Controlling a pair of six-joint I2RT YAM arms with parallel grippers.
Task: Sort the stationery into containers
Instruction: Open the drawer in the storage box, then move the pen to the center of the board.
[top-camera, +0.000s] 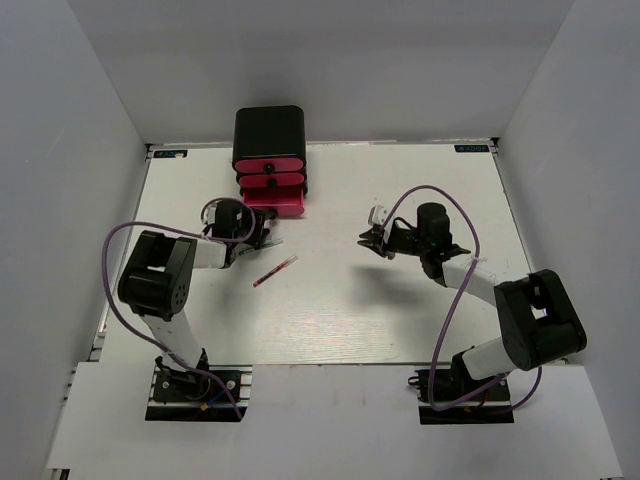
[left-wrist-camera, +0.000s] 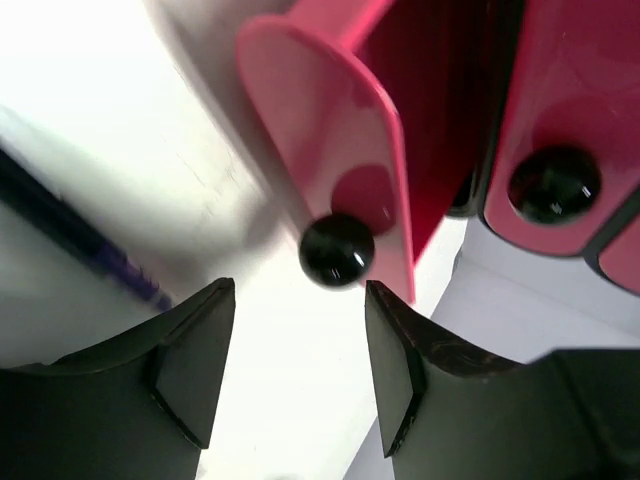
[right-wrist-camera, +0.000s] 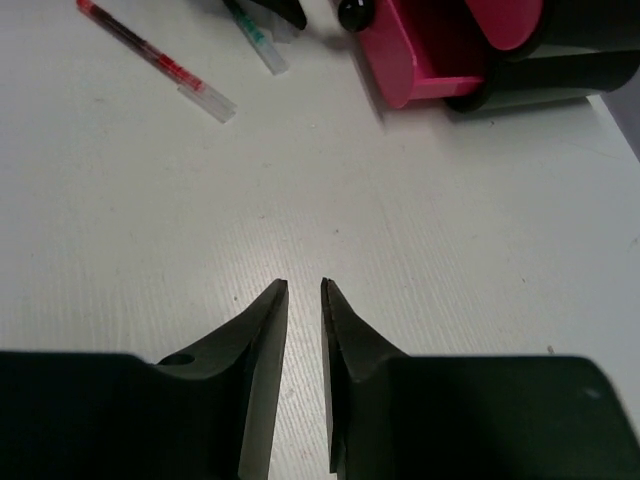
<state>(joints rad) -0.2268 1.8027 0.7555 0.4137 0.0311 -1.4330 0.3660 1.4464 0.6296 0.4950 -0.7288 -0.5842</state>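
Note:
The black box (top-camera: 268, 128) holds three pink drawers. The bottom drawer (top-camera: 277, 207) is pulled out; it also shows in the left wrist view (left-wrist-camera: 330, 120) and in the right wrist view (right-wrist-camera: 425, 55). My left gripper (top-camera: 257, 233) is open and empty, its jaws (left-wrist-camera: 298, 290) just short of that drawer's black knob (left-wrist-camera: 337, 250). A red pen (top-camera: 274, 271) lies on the table in front of it and also shows in the right wrist view (right-wrist-camera: 155, 58). A green pen (right-wrist-camera: 258, 38) lies by the drawer. My right gripper (top-camera: 372, 238) hangs over bare table, its jaws (right-wrist-camera: 304, 284) almost together and empty.
The middle drawer's knob (left-wrist-camera: 553, 184) shows to the right of the open drawer. A dark pen (left-wrist-camera: 70, 235), blurred, lies at the left of the left wrist view. White walls close in the white table (top-camera: 400, 320) on three sides.

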